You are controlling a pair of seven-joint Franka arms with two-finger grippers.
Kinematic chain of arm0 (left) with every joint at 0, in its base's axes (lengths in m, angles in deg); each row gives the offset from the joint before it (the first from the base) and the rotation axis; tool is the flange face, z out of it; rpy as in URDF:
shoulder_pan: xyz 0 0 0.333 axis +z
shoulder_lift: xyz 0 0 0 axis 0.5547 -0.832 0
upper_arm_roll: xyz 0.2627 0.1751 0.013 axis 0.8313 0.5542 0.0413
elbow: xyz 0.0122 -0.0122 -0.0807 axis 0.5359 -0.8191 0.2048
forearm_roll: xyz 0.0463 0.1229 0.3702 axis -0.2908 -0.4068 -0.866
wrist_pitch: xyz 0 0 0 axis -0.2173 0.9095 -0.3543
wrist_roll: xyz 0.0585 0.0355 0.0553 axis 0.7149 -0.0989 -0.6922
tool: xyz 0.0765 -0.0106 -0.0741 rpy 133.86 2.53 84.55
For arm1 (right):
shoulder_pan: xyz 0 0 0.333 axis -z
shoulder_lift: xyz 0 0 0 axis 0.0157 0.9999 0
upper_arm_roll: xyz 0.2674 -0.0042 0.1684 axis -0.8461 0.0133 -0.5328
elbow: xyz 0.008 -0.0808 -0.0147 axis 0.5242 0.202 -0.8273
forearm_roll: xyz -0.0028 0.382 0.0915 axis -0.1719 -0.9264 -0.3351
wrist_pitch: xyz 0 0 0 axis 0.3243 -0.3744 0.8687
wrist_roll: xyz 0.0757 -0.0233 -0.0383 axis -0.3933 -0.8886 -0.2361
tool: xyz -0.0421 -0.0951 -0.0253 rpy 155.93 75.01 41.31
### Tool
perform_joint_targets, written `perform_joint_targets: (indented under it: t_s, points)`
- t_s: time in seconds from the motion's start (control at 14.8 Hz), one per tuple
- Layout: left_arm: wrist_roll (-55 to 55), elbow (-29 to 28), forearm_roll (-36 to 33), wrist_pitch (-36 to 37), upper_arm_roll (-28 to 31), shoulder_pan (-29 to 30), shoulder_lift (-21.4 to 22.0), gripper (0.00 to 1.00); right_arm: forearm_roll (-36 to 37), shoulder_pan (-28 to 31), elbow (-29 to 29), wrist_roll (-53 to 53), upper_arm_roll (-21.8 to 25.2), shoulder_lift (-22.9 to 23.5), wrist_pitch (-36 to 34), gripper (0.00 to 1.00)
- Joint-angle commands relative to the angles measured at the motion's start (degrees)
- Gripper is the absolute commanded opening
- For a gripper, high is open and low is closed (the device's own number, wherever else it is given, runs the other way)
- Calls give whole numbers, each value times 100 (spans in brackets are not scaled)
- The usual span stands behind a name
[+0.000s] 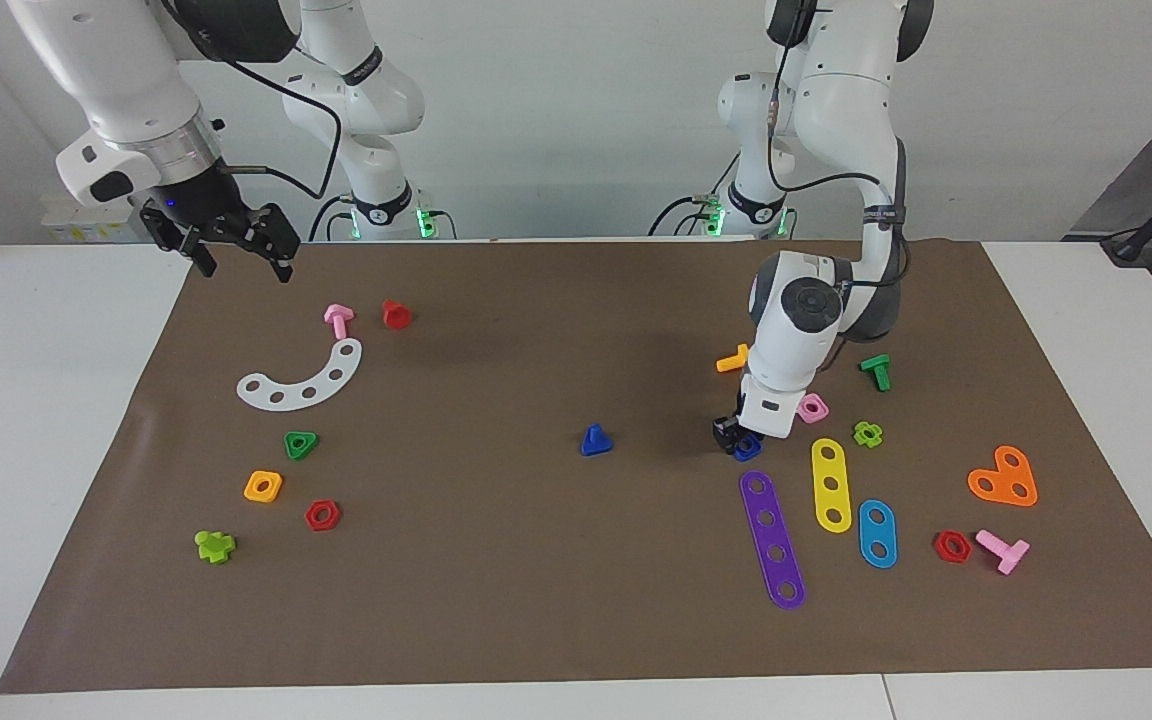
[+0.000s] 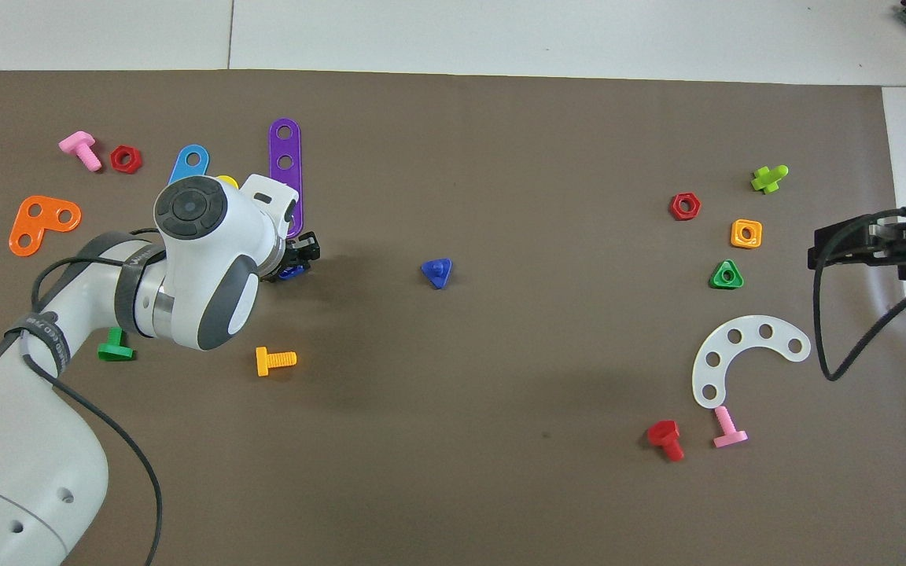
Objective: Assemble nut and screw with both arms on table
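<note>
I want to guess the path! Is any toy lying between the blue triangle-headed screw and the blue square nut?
No. Between the small dark blue plastic triangular-headed screw and the dark blue plastic square nut under the left gripper lies only bare brown mat; both views show it.

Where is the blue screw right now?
The blue screw sits alone on the middle of the brown mat, head down, apart from both grippers.

Left gripper low, wrist bent down; right gripper raised, fingers seemingly apart.
</note>
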Motion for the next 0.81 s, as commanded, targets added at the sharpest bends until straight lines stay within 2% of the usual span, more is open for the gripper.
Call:
perform_joint_targets:
  t_s: [0.0, 0.2, 0.4, 0.61, 0.74]
  points:
    - [-73, -51, -160, 112, 91, -103, 54, 46, -65, 46, 78, 17, -30, -48, 61, 100]
    - [23, -16, -327, 165, 83, -95, 54, 33, -100, 2, 78, 17, -39, -48, 69, 100]
    - [278, 343, -554, 472, 74, -68, -7, 28, -108, -15, 78, 17, -48, -48, 61, 100]
    - [296, 861, -582, 657, 56, -121, -174, 29, -108, 28, 69, 26, -39, -48, 69, 100]
    - [296, 1108, -582, 719, 56, -375, -253, 29, -65, 46, 69, 17, -30, -48, 61, 100]
